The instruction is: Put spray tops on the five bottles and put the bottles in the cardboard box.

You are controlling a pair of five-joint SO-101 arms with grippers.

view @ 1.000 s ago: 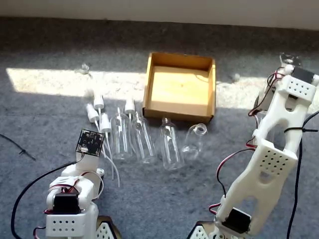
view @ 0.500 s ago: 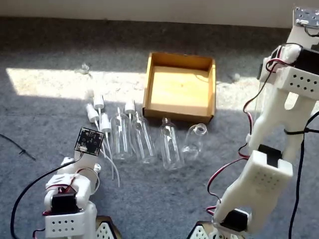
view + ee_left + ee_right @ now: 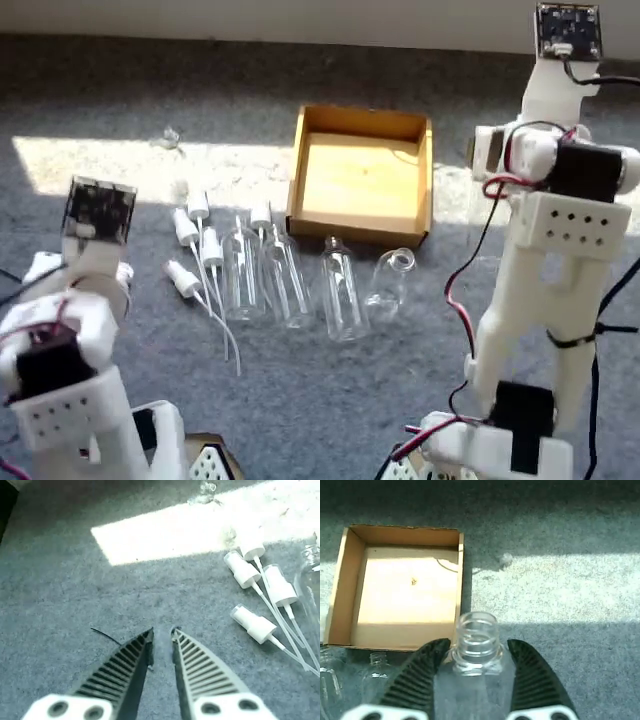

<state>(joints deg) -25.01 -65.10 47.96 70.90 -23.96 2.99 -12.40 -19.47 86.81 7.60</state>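
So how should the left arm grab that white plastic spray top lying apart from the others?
Likely by the white plastic spray top's thick round body, coming down from above with the left fingers astride it. It lies on its side on the grey carpet, and its thin tube looks too slim and bendy to hold.

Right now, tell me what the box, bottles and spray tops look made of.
Box: cardboard, going by its dull brown colour and thin folded walls; matte.
Bottles: clear and glossy, with the carpet showing through them; probably plastic, though glass can't be ruled out.
Spray tops: opaque white plastic, it seems, with smooth, evenly coloured moulded shapes.
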